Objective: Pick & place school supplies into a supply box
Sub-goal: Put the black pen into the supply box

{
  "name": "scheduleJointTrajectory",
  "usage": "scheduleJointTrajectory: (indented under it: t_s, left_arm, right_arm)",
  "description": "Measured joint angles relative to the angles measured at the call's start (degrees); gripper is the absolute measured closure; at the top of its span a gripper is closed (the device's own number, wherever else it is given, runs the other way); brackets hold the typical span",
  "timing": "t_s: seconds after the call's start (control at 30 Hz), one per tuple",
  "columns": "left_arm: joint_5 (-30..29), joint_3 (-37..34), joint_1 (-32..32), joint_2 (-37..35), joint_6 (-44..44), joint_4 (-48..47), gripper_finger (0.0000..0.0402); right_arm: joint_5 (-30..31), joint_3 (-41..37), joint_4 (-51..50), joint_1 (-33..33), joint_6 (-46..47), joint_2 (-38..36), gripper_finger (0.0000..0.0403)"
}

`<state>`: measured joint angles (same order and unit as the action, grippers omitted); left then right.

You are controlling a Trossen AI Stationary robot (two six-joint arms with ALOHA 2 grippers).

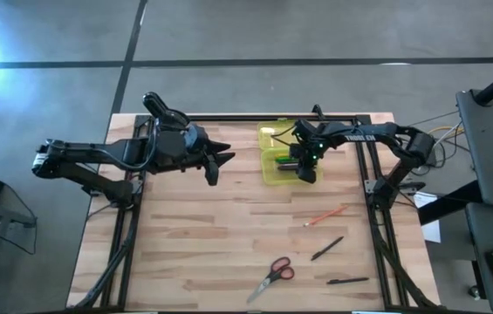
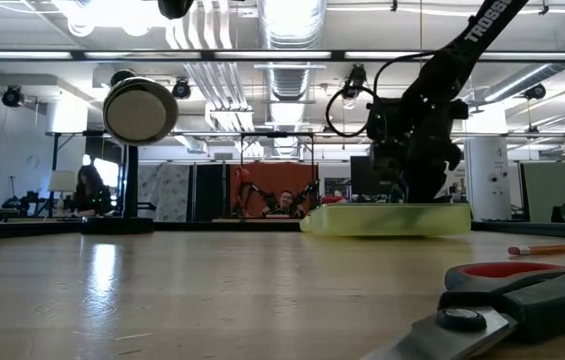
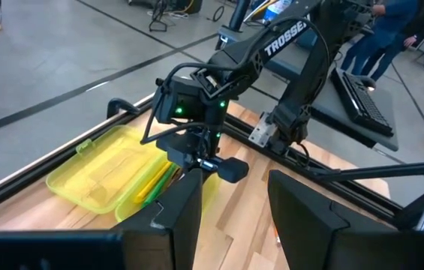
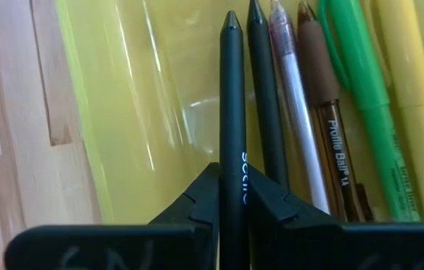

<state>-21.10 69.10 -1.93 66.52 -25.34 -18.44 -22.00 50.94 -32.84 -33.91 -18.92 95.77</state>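
The translucent yellow-green supply box (image 1: pixel 279 155) lies open at the table's far side, lid flat beside its tray. In the right wrist view the tray holds a black pen (image 4: pixel 268 97), a pale pen, a brown pen, a green pen (image 4: pixel 365 105) and a yellow one. My right gripper (image 1: pixel 306 164) hovers over the tray, shut on another black pen (image 4: pixel 232 90). My left gripper (image 1: pixel 221 163) waits open above the table, left of the box. An orange pencil (image 1: pixel 325 215), two black pens (image 1: pixel 326 249) (image 1: pixel 348 281) and red-handled scissors (image 1: pixel 272 274) lie on the table's near right part. My right gripper (image 4: pixel 233 191) pinches the black pen's shaft (image 4: pixel 232 146) between its two fingers (image 4: pixel 196 199), coming from above over the box's tray. The pen runs parallel to the pens lying in the tray, tip (image 4: pixel 230 19) pointing away. Whether it touches the tray floor I cannot tell.
A black frame rail (image 1: pixel 229 117) runs along the table's far edge, with rails down both sides. The scissors (image 2: pixel 502 300) sit close to the low camera, the orange pencil (image 2: pixel 554 247) behind them. Bare wood lies between the box and the near-right items. People stand in the room beyond.
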Motion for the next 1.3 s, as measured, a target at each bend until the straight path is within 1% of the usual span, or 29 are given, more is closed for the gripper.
scheduleJointTrajectory:
  t_s: [0.27, 0.43, 0.77, 0.9, 0.97, 1.17, 1.23, 1.3]
  left_arm:
    - [0.0, 0.0, 0.0, 0.0, 0.0, 0.0, 0.0264]
    - [0.0, 0.0, 0.0, 0.0, -0.1, 0.8, 0.0264]
    - [0.0, 0.0, 0.0, 0.0, -0.1, 0.9, 0.0264]
    - [0.0, 0.0, -0.1, 0.0, -0.2, 0.9, 0.0264]
    - [0.0, 0.0, -0.1, 0.0, -0.2, 0.9, 0.0264]
    - [0.0, 0.0, -0.1, 0.0, -0.2, 0.9, 0.0264]
    - [0.0, 0.0, -0.1, 0.0, -0.2, 0.9, 0.0264]
    - [0.0, 0.0, -0.1, 0.0, -0.1, 0.9, 0.0264]
  right_arm:
    - [0.1, -0.3, 0.1, 0.0, -0.8, 0.0, 0.0329]
    - [0.6, -0.3, 0.1, 0.0, -1.2, 0.0, 0.0316]
    - [2.1, 0.0, -0.8, 0.9, -2.9, -0.1, 0.0326]
    - [5.6, 0.0, -1.7, 2.8, -4.6, -0.9, 0.0330]
    - [6.2, 0.0, -1.7, 3.7, -5.1, -1.7, 0.0331]
    - [10.9, 0.0, -1.2, 5.2, -4.9, -5.5, 0.0331]
    - [11.0, 0.0, -1.2, 5.2, -4.8, -6.4, 0.0331]
    - [8.9, 0.0, -1.3, 5.2, -4.8, -6.9, 0.0333]
